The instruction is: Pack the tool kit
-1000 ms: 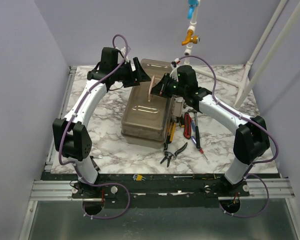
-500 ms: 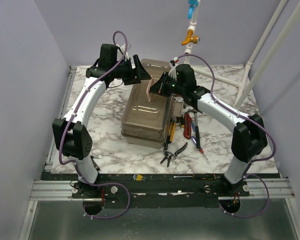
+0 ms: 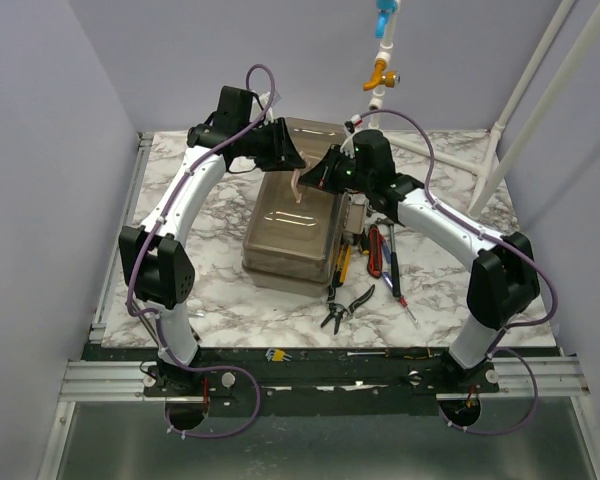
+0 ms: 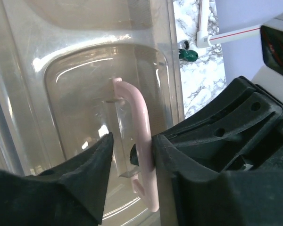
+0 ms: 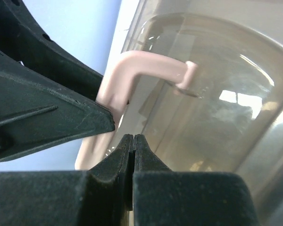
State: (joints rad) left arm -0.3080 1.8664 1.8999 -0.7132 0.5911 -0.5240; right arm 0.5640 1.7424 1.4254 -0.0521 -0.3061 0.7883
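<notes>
The tool kit's translucent grey-brown box [image 3: 292,228] lies lid-shut in the middle of the marble table. Its pink handle [image 3: 300,184] stands upright. My left gripper [image 3: 288,158] reaches in from the back left and straddles the handle [image 4: 142,123]. In the left wrist view the left gripper [image 4: 132,141] has its right finger touching the handle, while a gap remains on the other side. My right gripper [image 3: 322,176] is shut on nothing, its tips [image 5: 133,137] just beside the handle [image 5: 132,70]. Pliers [image 3: 345,305], a red knife [image 3: 374,250] and a screwdriver [image 3: 395,278] lie right of the box.
A yellow-handled tool [image 3: 340,266] lies against the box's right side. Small hex keys [image 3: 277,354] sit at the table's front edge. A pipe with yellow and blue fittings [image 3: 382,70] hangs above the back. White poles [image 3: 525,110] slant at the back right.
My left gripper has swung right to the handle and its jaws have narrowed around it. The right gripper has stayed shut beside the handle.
</notes>
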